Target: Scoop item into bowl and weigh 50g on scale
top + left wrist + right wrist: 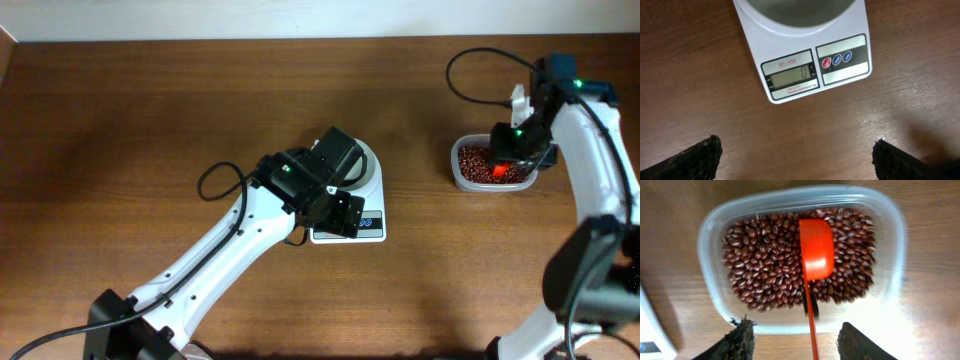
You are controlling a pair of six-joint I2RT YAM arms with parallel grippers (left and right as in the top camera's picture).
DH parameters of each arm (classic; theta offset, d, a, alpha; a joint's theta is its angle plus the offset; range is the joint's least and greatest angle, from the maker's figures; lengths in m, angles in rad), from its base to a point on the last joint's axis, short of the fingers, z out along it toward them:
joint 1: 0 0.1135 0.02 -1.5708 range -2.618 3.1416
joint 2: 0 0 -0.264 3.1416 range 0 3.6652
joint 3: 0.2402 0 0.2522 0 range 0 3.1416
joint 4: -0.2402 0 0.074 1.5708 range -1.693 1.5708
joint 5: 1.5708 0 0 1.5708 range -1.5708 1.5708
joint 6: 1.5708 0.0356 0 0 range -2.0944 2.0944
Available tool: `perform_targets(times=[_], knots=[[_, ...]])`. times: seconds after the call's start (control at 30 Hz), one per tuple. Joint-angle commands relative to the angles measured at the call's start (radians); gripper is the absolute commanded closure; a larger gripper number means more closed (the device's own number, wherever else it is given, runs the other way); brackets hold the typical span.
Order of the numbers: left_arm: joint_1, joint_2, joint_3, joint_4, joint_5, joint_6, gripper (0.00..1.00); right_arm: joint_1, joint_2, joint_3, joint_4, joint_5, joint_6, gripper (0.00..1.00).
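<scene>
The white scale (805,50) reads 0 on its display; it also shows in the overhead view (372,228). The white bowl (800,12) sits on it, partly hidden under my left arm in the overhead view (372,165). My left gripper (797,145) is open and empty over bare table just in front of the scale. The red-brown beans (765,260) fill a clear plastic tub (715,225). An orange scoop (816,247) lies bowl-down on the beans, its thin handle running back between the fingers of my right gripper (797,330), which is open and not touching it.
The tub (462,175) stands at the right of the wooden table, a short way right of the scale. A corner of the scale (650,335) shows at the left edge of the right wrist view. A black cable loops behind the tub.
</scene>
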Motion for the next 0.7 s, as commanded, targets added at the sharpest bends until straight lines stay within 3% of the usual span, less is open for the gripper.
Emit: perform_targets(times=[0.0, 0.13, 0.2, 0.27, 0.37, 0.47, 0.53, 0.67], knots=[[-0.003, 0.007, -0.005, -0.001, -0.010, -0.017, 0.01, -0.004, -0.166, -0.180, 0.159, 0.027, 0.026, 0.43], [-0.003, 0.007, -0.005, -0.001, -0.011, -0.017, 0.01, -0.005, -0.160, -0.328, 0.333, 0.027, 0.024, 0.43], [-0.003, 0.007, -0.005, -0.001, -0.011, -0.017, 0.01, -0.008, -0.159, -0.337, 0.359, 0.024, 0.024, 0.56], [-0.003, 0.007, -0.005, -0.001, -0.011, -0.017, 0.01, -0.009, -0.158, -0.359, 0.397, 0.024, 0.020, 0.59], [-0.003, 0.007, -0.005, -0.001, -0.011, -0.017, 0.01, -0.009, -0.154, -0.363, 0.433, 0.024, 0.021, 0.76], [-0.003, 0.007, -0.005, -0.001, -0.011, -0.017, 0.01, -0.010, -0.114, -0.363, 0.452, 0.028, 0.021, 0.82], [-0.003, 0.007, -0.005, -0.001, -0.011, -0.017, 0.01, -0.010, -0.106, -0.363, 0.451, 0.028, 0.021, 0.93], [-0.003, 0.007, -0.005, -0.001, -0.011, -0.017, 0.01, -0.017, -0.106, -0.363, 0.454, 0.088, 0.039, 0.96]])
